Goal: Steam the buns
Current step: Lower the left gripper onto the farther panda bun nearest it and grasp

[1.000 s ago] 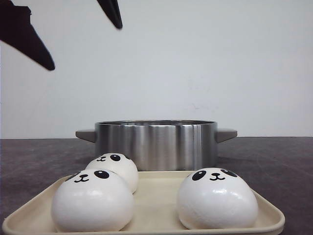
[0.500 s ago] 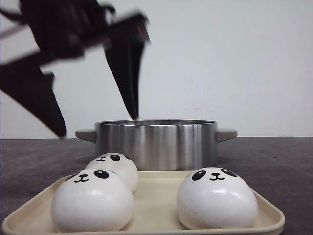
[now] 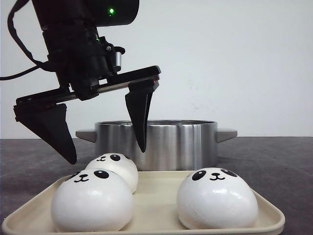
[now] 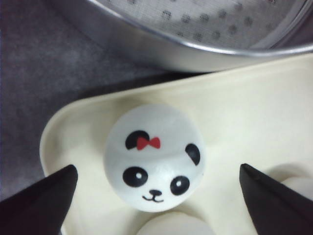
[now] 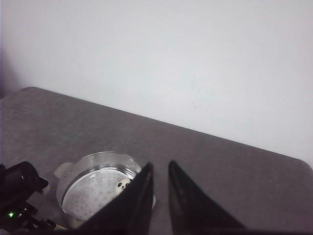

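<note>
Three white panda buns lie on the cream tray (image 3: 156,188): front left (image 3: 93,200), back left (image 3: 115,166) and right (image 3: 216,198). My left gripper (image 3: 107,155) hangs open just above the back-left bun, one finger on each side, touching nothing. In the left wrist view that bun (image 4: 154,156) wears a red bow and sits between the spread fingertips (image 4: 58,188). A further bun (image 5: 123,184) lies inside the steel pot (image 5: 93,188). My right gripper (image 5: 160,164) is high above the table, nearly shut with a thin slit, holding nothing.
The steel pot (image 3: 156,144) with two grey handles stands right behind the tray, its rim (image 4: 195,46) close to the tray's back edge (image 4: 244,98). Dark grey tabletop (image 3: 274,161) lies on both sides, with a white wall behind.
My left gripper has come down from the top of the front view to just above the back-left bun, staying open. The buns, tray and pot have not moved.
</note>
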Available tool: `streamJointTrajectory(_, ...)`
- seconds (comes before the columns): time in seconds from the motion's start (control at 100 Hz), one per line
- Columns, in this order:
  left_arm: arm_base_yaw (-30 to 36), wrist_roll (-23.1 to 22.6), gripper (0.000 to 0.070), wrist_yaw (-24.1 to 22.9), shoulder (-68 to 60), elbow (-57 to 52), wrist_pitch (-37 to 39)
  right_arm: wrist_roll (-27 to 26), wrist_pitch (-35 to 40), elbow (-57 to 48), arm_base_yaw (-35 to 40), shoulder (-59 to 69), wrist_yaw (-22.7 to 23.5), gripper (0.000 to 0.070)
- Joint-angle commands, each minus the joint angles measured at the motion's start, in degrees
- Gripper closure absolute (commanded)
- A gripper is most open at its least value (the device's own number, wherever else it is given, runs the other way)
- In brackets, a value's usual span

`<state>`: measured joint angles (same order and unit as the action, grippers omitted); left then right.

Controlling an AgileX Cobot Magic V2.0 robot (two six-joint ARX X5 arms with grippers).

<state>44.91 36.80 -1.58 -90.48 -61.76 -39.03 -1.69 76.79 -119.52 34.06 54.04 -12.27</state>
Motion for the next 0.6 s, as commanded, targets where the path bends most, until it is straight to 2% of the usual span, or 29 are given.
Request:
streamJointTrajectory(0.0, 0.04, -0.11, 0.0027, -0.02, -1.68, -0.48, 0.57, 0.44, 2.80, -1.27, 0.35, 0.42, -0.20, 0.0649)
streamJointTrajectory(0.26, -0.11, -0.28, 0.0028, 2.51, -4.59, -0.48, 2.01, 0.48, 3.78, -1.27, 0.35, 0.42, -0.17, 0.0649)
streamJointTrajectory(0.59, -0.28, -0.31, 0.0035, 2.64, -8.35, -0.48, 3.19, 0.50, 3.93, -1.27, 0.35, 0.42, -0.17, 0.0649)
